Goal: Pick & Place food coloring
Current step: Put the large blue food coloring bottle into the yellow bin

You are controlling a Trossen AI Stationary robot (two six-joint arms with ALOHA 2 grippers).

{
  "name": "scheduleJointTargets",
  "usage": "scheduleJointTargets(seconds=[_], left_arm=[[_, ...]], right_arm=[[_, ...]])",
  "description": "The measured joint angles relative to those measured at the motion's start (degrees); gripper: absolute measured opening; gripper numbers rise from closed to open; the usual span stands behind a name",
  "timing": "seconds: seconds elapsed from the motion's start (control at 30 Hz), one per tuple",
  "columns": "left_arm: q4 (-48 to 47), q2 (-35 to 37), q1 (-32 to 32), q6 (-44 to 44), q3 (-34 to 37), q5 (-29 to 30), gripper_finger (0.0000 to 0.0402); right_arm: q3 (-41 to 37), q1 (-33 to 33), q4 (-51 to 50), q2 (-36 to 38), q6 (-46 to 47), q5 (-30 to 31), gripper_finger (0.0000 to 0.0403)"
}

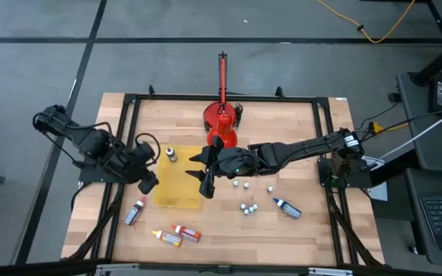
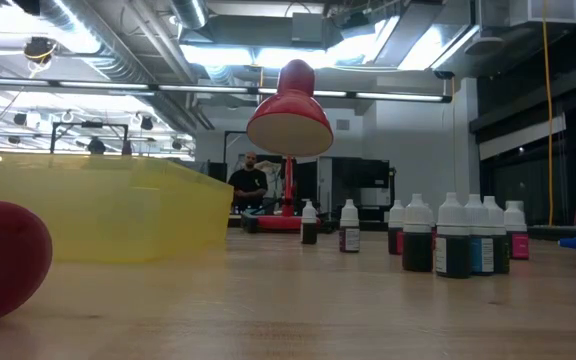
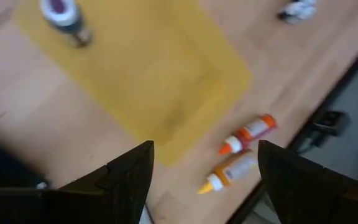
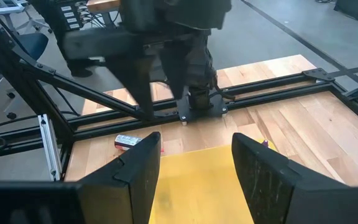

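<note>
A flat yellow tray (image 1: 181,184) lies mid-table. One dark bottle with a pale cap (image 1: 171,154) stands upright in its far corner and shows again in the left wrist view (image 3: 67,18). Lying on the table are a red bottle (image 1: 186,232), an orange-yellow one (image 1: 167,238), a dark one (image 1: 135,211) with a reddish tip and a dark blue one (image 1: 288,207). Several small bottles (image 1: 245,195) stand upright right of the tray. My left gripper (image 1: 150,162) hovers open at the tray's left edge (image 3: 204,168). My right gripper (image 1: 199,173) hovers open over the tray's right edge (image 4: 196,162). Neither holds anything.
A red cone-shaped lamp on a red rod (image 1: 221,123) stands at the far middle of the table, close to my right arm. A black metal frame (image 1: 129,100) runs around the table. In the low view a person (image 2: 249,185) shows in the room behind.
</note>
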State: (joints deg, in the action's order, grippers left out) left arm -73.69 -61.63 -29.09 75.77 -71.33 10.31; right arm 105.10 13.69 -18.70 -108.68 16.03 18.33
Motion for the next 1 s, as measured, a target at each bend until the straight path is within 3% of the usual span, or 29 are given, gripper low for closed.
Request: scheduleJointTargets(seconds=[0.37, 0.53, 0.8, 1.0], left_arm=[[10.77, 0.00, -2.42, -5.73, 0.00, -0.09, 0.0274], [14.70, 0.00, -2.39, -10.42, 0.00, -0.72, 0.0274], [21.29, 0.02, -2.79, -29.99, 0.00, 10.93, 0.0274], [27.56, 0.02, -2.15, -43.06, 0.02, 14.03, 0.0274]], right_arm=[[0.00, 0.00, 0.96, 0.00, 0.22, -0.02, 0.0200], [-0.02, -0.02, 1.90, 0.04, 3.40, -3.01, 0.0200], [-0.02, 0.02, 2.49, 0.04, 7.87, -3.43, 0.0200], [-0.02, 0.28, 2.87, 0.04, 8.82, -7.96, 0.0200]])
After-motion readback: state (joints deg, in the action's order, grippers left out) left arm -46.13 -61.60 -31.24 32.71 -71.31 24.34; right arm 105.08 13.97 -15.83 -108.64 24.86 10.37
